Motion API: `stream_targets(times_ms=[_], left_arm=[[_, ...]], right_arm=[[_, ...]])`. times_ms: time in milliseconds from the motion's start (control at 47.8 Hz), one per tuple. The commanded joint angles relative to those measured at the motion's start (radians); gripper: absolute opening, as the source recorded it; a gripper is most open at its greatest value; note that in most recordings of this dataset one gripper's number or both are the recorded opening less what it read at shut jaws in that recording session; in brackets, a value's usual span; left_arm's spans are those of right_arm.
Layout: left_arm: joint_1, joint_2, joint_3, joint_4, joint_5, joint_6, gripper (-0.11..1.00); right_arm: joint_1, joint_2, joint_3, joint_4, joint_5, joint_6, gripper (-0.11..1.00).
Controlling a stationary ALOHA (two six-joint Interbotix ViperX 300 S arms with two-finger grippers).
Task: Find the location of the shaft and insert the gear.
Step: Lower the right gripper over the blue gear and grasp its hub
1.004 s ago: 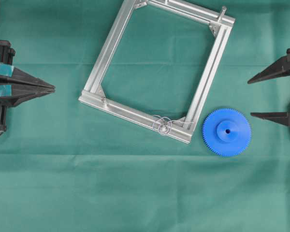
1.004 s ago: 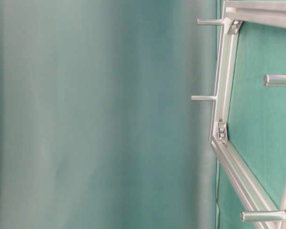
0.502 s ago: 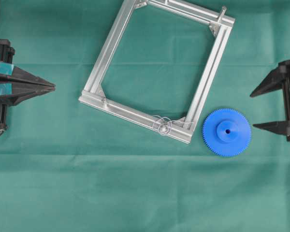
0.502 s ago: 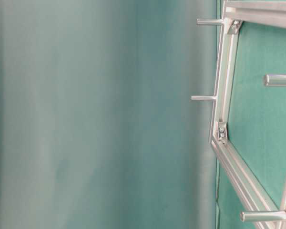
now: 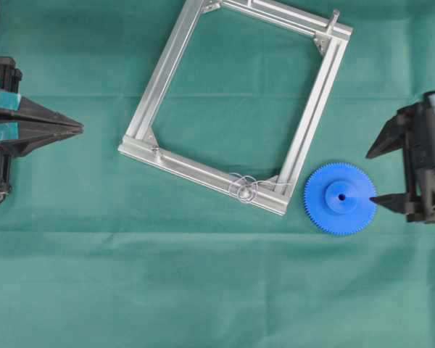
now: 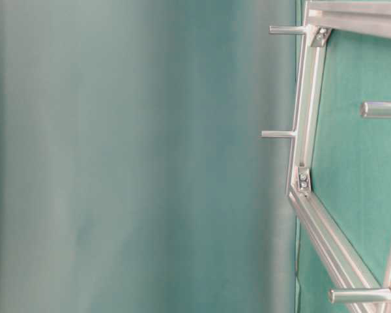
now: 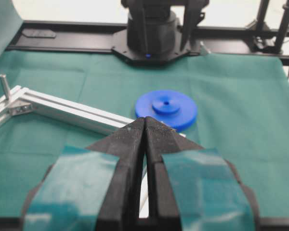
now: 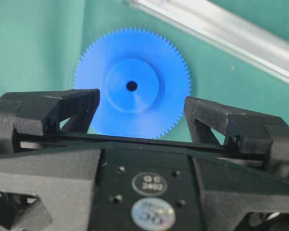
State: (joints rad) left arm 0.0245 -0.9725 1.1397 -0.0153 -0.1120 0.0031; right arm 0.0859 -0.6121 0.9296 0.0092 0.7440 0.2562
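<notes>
While one blue gear (image 5: 340, 198) lies flat on the bench (image 5: 203, 290) at lower right of the one aluminium frame (image 5: 170, 72), the right pincer (image 5: 375, 176) stands wide beside it, and the left pincer (image 5: 81, 129) is closed, empty.

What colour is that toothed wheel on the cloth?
The gear is bright blue, clearest in the right wrist view.

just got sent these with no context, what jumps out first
The bright blue gear stands out, lying flat on the green cloth just off the lower right corner of a tilted aluminium frame. The open right gripper points at the gear from the right. At the left edge, the left gripper is shut.
</notes>
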Motion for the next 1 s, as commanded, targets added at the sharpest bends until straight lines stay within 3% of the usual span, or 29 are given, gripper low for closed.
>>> stream_targets(times_ms=[0, 355, 983], left_arm=[[0.003, 0.008, -0.021, -0.003, -0.011, 0.002, 0.01], [0.003, 0.009, -0.02, -0.003, -0.011, 0.003, 0.01], [0.003, 0.009, -0.02, -0.002, -0.011, 0.003, 0.01]], right_arm=[[0.003, 0.052, -0.028, 0.003, -0.005, 0.0, 0.93], [0.006, 0.221, -0.02, 0.002, -0.1, 0.002, 0.93], [0.028, 0.348, 0.009, 0.003, -0.222, 0.005, 0.93]])
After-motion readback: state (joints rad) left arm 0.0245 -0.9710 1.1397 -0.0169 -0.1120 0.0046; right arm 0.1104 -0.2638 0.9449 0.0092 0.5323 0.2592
